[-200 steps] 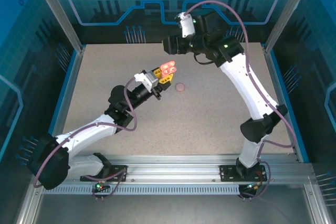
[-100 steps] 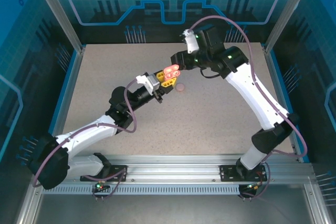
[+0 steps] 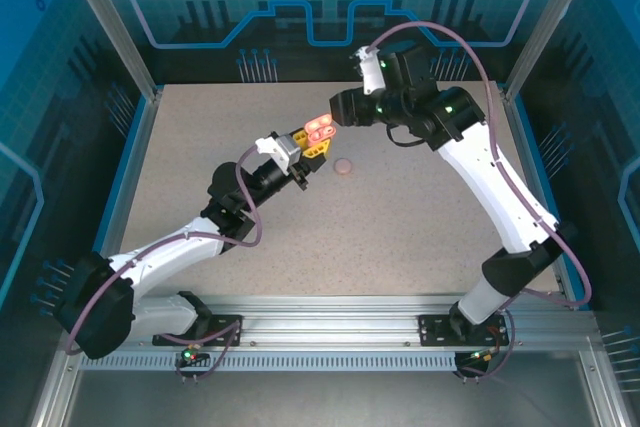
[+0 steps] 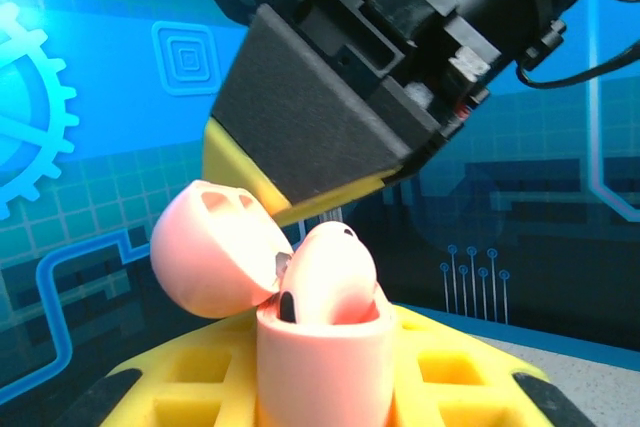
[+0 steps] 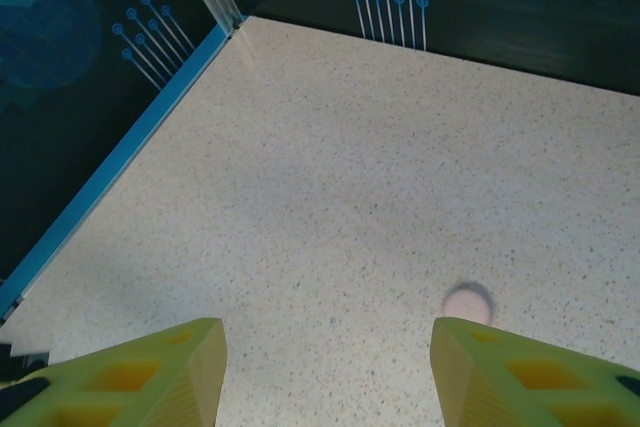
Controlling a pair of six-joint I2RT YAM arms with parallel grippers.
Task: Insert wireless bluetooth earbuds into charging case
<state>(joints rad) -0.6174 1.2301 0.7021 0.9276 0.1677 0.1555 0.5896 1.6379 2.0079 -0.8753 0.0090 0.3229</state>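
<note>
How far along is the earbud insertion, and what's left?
Done: one earbud sits in the open pink case, with the lid flipped back.
In hand: the left gripper clamps the case above the table. The right gripper hangs close over it, open and empty.
Left: a small pink piece lies on the table, possibly another earbud but too small to tell. The lid is not yet closed.

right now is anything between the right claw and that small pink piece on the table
Nothing visible. In the right wrist view the open right claw looks down on bare table, and the pink piece lies just past one fingertip. The left claw with its case sits off to the side.
</note>
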